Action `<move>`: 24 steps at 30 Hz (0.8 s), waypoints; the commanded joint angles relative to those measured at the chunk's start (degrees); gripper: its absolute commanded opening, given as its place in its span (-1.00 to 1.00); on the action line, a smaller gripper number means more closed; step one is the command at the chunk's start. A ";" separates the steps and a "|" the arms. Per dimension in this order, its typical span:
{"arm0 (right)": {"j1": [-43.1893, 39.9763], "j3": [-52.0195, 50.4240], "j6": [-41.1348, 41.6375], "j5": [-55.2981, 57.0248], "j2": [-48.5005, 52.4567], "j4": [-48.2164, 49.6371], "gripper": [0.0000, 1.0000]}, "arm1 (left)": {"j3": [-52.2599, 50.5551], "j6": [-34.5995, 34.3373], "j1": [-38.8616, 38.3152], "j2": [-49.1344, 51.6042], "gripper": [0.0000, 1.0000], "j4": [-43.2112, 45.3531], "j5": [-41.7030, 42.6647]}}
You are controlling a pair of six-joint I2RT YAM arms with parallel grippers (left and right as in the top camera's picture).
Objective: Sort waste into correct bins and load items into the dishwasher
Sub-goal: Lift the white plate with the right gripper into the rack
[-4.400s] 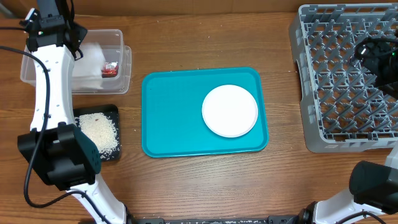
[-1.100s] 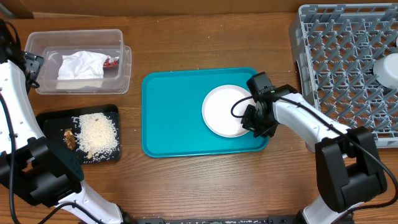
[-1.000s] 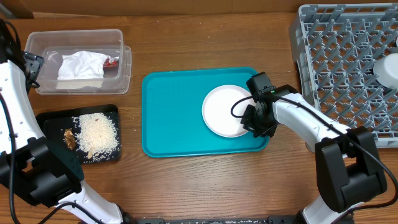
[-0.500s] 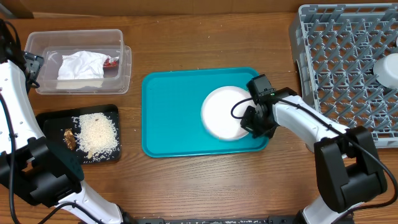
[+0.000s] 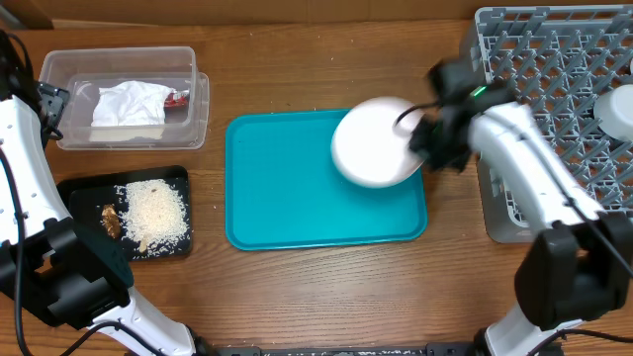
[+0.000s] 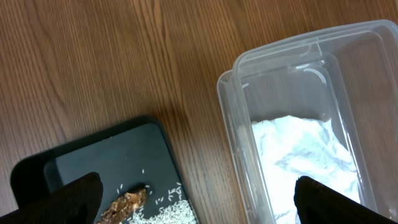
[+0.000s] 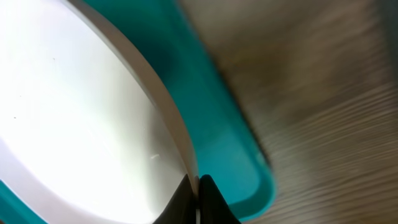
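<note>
My right gripper (image 5: 427, 145) is shut on the rim of the white round plate (image 5: 374, 141), which hangs tilted above the far right part of the teal tray (image 5: 287, 198). In the right wrist view the black fingertips (image 7: 186, 190) pinch the plate's (image 7: 81, 112) edge. The grey dish rack (image 5: 554, 89) stands just to the right. My left gripper (image 6: 200, 199) is open and holds nothing, over the gap between the clear tub (image 6: 280, 93) and the black tray (image 6: 93, 162).
The clear tub (image 5: 203, 109) holds a crumpled napkin (image 5: 129, 104) and a red-and-white wrapper (image 5: 178, 97). Rice (image 5: 153, 213) and a brown lump (image 5: 111, 220) lie in the black tray (image 5: 79, 193). A white dish (image 5: 615, 109) sits in the rack's right side.
My right gripper closed on the plate's rim, lifted it off the teal tray and carried it up and toward the rack. The left arm has moved aside.
</note>
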 commanded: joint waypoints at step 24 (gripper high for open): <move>-14.95 14.88 -19.50 43.98 8.72 22.58 -0.92 | 0.74 0.24 0.20 -1.36 1.00 -0.02 -0.83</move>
